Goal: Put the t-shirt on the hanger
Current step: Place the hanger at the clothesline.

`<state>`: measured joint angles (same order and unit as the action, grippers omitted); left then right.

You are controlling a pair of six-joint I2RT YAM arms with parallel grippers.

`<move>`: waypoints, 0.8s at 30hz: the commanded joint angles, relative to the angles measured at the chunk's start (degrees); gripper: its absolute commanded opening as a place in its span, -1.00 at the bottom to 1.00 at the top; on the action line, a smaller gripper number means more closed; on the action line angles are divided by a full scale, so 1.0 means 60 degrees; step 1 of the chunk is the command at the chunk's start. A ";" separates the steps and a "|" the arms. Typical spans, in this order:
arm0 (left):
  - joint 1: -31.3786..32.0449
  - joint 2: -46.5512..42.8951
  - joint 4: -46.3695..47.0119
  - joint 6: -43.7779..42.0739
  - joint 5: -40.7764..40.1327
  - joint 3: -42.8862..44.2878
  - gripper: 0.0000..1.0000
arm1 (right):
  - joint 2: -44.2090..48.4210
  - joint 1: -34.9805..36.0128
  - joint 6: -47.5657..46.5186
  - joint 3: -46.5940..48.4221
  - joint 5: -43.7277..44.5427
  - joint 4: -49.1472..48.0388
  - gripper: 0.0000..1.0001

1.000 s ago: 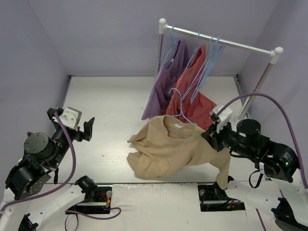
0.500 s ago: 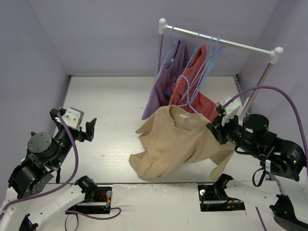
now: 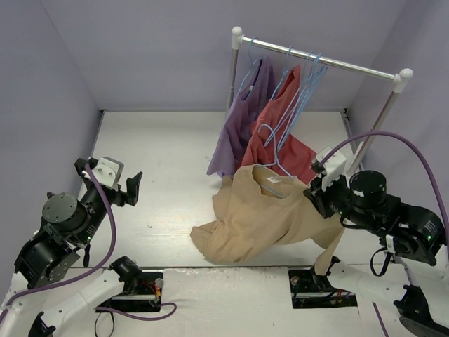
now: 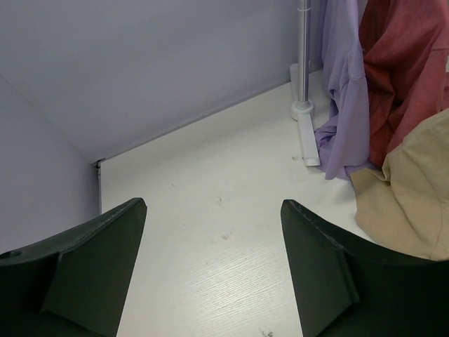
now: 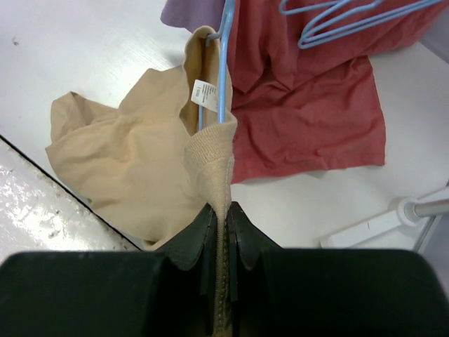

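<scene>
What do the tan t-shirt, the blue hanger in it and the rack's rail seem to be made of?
The t-shirt looks like soft matte knit, probably cotton: it wrinkles, sags, has a ribbed edge. The hanger seems thin wire with a light-blue coating: slim, smoothly bent. The rail is likely metal tube: silvery sheen.

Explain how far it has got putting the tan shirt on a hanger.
Partly done: the hanger already runs into the neck of the shirt. In hand: the right tool is shut on the shirt near its collar; the left tool is open and empty. Left: much of the shirt lies bunched on the table, so it needs spreading over the hanger.
</scene>
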<state>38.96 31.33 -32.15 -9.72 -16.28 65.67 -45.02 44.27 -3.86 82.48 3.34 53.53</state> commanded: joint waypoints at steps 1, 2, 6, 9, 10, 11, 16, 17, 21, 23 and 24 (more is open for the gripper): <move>0.0040 0.0248 0.0999 0.0055 0.0211 -0.0005 0.46 | 0.0179 0.0007 0.0134 0.0442 0.0543 -0.0176 -1.00; 0.0040 0.0272 0.1022 0.0066 0.0222 -0.0017 0.46 | 0.0121 0.0019 0.0146 0.0479 0.0605 -0.0119 -1.00; 0.0053 0.0330 0.1065 0.0080 0.0321 -0.0017 0.46 | -0.0147 0.0034 0.0342 0.0607 0.1138 -0.0019 -1.00; 0.0040 0.0344 0.1081 0.0058 0.0331 -0.0041 0.46 | -0.0228 0.0034 0.0403 0.0759 0.1371 0.0073 -1.00; 0.0049 0.0336 0.1081 0.0034 0.0325 -0.0055 0.46 | -0.0272 0.0034 0.0400 0.0843 0.1368 0.0128 -1.00; 0.0046 0.0330 0.1073 0.0006 0.0317 -0.0061 0.46 | -0.0314 0.0034 0.0378 0.0923 0.1329 0.0179 -1.00; 0.0043 0.0257 0.1147 -0.0021 0.0289 -0.0186 0.46 | -0.0616 0.0045 0.0300 0.1280 0.1119 0.0409 -1.00; 0.0040 0.0224 0.1186 -0.0021 0.0306 -0.0236 0.46 | -0.0680 0.0037 0.0317 0.1304 0.1196 0.0431 -1.00; 0.0040 0.0184 0.1185 -0.0035 0.0297 -0.0352 0.46 | -0.0886 0.0034 0.0352 0.1498 0.1434 0.0552 -1.00; 0.0040 0.0159 0.1183 -0.0060 0.0291 -0.0388 0.46 | -0.0953 0.0034 0.0370 0.1576 0.1533 0.0600 -1.00; 0.0040 0.0146 0.1191 -0.0073 0.0281 -0.0406 0.46 | -0.0993 0.0034 0.0388 0.1591 0.1552 0.0614 -1.00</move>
<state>38.96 31.79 -29.87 -9.79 -14.87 62.90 -49.30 44.29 -2.10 89.45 9.63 59.26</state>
